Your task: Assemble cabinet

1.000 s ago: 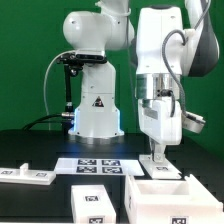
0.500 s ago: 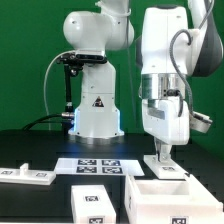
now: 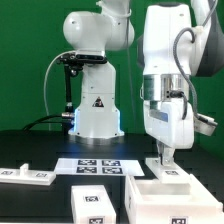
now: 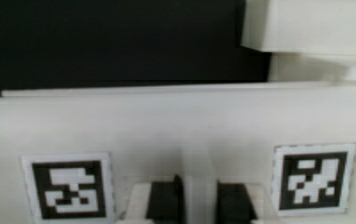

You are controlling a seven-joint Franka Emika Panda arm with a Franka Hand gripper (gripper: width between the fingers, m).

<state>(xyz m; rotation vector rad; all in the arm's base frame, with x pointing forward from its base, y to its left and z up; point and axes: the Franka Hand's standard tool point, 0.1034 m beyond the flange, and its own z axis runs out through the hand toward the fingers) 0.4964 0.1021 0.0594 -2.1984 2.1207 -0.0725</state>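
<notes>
The cabinet (image 3: 150, 198) is a white open box at the front of the exterior view's right. My gripper (image 3: 167, 166) points straight down onto a separate tagged panel at its far side. In the wrist view the white tagged panel (image 4: 175, 125) fills the lower part of the frame, with one tag on each side. My gripper (image 4: 201, 203) has its two dark fingers (image 4: 168, 205) closed on a thin white edge of that panel. A loose white tagged panel (image 3: 97, 204) stands beside the box. Another flat tagged panel (image 3: 28, 176) lies at the exterior view's left.
The marker board (image 3: 97, 166) lies flat on the black table behind the parts. The arm's white base (image 3: 97, 105) stands behind it, with a black stand (image 3: 66, 90) to its left. Another white part (image 4: 317, 25) shows beyond the held panel in the wrist view.
My gripper has shifted a little toward the exterior view's right and slightly down, carrying the held panel along. The loose panels have not moved.
</notes>
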